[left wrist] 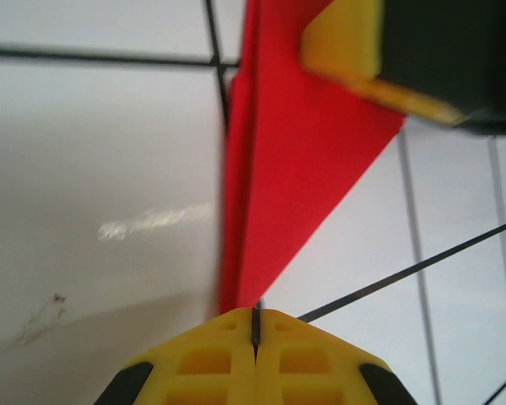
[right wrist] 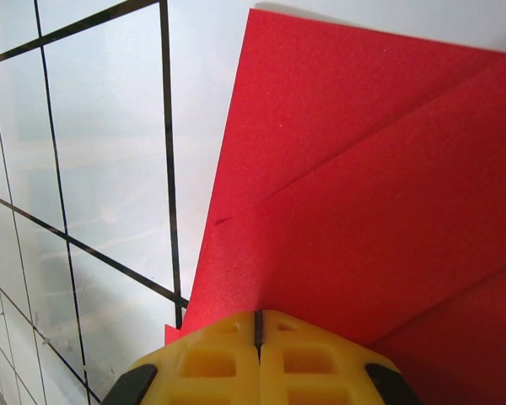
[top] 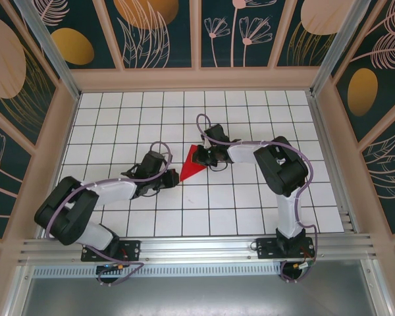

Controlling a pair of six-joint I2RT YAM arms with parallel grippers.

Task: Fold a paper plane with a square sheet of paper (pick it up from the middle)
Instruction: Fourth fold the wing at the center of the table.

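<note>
The red sheet of paper point(top: 192, 163) lies flat on the white grid table, folded into a pointed, plane-like wedge with creased layers point(right wrist: 363, 186). Its point faces the near left. My left gripper point(top: 173, 178) is shut, and its yellow tips point(left wrist: 255, 314) sit right at the narrow point of the paper point(left wrist: 295, 152). My right gripper point(top: 209, 157) is shut too, with its tips point(right wrist: 257, 314) down on the wide far end, where the paper runs under them. One yellow finger of the right gripper point(left wrist: 346, 42) shows in the left wrist view, on the paper's wide end.
The white tiled table point(top: 118, 118) has open tiles on all sides of the paper. Wooden-framed patterned walls point(top: 197, 76) close the back and both sides. An aluminium rail point(top: 197, 249) with both arm bases runs along the near edge.
</note>
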